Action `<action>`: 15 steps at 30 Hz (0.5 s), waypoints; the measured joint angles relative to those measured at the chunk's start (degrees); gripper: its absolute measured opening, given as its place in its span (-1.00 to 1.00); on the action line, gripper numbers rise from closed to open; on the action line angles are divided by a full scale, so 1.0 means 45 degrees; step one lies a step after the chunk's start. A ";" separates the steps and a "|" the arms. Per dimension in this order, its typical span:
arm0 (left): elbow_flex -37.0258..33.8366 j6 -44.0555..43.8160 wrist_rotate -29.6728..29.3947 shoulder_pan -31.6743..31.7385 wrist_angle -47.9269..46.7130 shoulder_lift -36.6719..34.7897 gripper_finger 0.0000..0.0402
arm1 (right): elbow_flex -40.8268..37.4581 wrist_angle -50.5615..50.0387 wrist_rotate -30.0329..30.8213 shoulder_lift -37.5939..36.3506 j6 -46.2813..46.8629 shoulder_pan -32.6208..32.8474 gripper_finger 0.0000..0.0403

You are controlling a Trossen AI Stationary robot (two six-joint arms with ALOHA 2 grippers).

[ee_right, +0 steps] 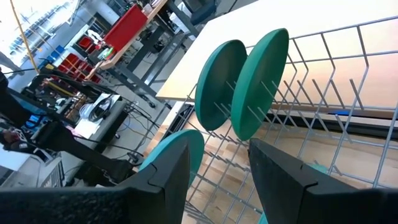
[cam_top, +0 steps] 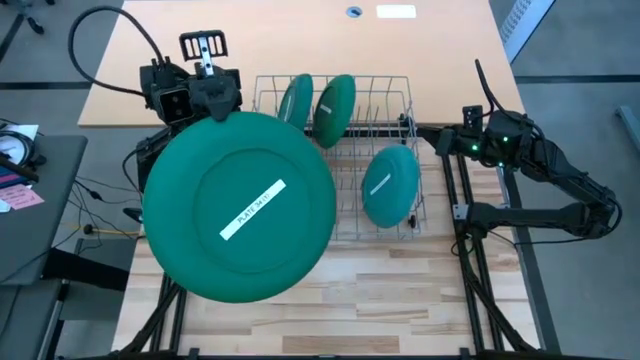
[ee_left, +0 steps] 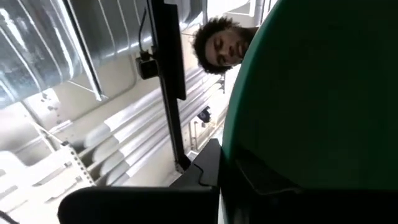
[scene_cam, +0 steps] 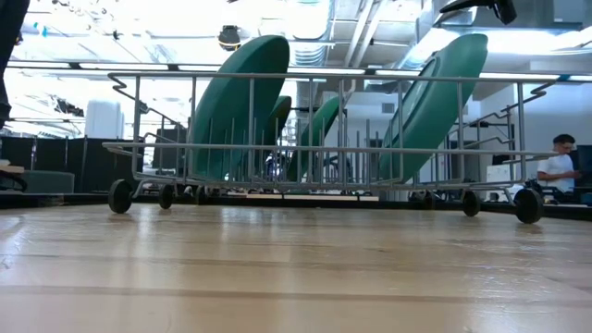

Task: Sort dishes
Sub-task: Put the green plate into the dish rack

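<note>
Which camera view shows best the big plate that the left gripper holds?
The high view: the whole big plate, labelled, held at its edge by the left gripper. The left wrist view shows only part; the other views show none.

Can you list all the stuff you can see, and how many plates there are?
held plate: one, teal, lifted above the table's left side
label: one, white, on the held plate
racked plates: four, green and teal, standing on edge in the rack
wire rack: one, silver, mid-table
table: one, light wood
person: at least one, white shirt, in the room behind
left gripper: dark, clamped on the held plate's edge
right gripper: dark, open, beside the rack's right end
</note>
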 joint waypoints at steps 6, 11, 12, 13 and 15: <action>0.0000 0.0067 -0.2580 0.0000 -0.0026 0.0000 -0.98 | 0.0000 0.0000 -0.0007 0.0000 0.0005 0.0000 -0.16; 0.0000 -0.0079 -0.5416 -0.0078 0.0086 0.0000 -0.98 | 0.0000 0.0000 -0.0015 0.0000 0.0060 0.0000 -0.16; 0.0000 -0.0196 -0.6245 -0.0110 0.0079 0.0000 -0.98 | 0.0000 0.0000 -0.0019 0.0000 0.0097 0.0000 -0.16; 0.0000 -0.0271 -0.7188 -0.0155 0.0081 0.0000 -0.98 | 0.0000 0.0000 -0.0019 0.0000 0.0097 0.0000 -0.16; 0.0000 -0.0318 -0.9259 -0.0202 0.0101 0.0000 -0.98 | 0.0000 -0.0008 -0.0024 0.0000 0.0097 0.0000 -0.16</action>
